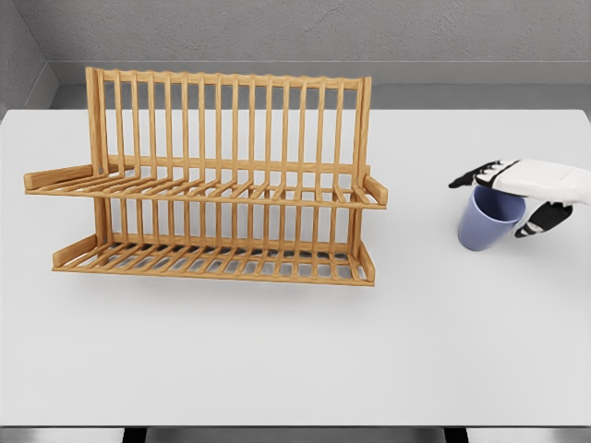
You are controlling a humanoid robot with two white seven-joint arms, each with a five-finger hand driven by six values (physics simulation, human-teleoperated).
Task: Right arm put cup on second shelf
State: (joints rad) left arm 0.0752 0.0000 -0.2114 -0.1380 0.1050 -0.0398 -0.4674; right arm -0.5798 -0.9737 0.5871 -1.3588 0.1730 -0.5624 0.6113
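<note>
Open around the blue plastic cup (pixel 489 220) at the right of the frame, the right hand (pixel 523 189) is not yet gripping it; the two-tier wooden rack (pixel 208 180) holds nothing yet.

**A Pale Table Against Grey Walls**

A broad white table (pixel 277 351) filled most of the view, its surface smooth and matte, lit evenly from above with only soft, faint shadows. Its far edge ran straight across the upper part of the picture, and its near edge lay close to the bottom. Beyond the far edge stood a grey wall (pixel 305 28) with a mottled, concrete-like texture. A second grey wall (pixel 17 51) met it at the upper left corner. Below the near edge, a pale grey strip showed with two small dark patches.
</note>
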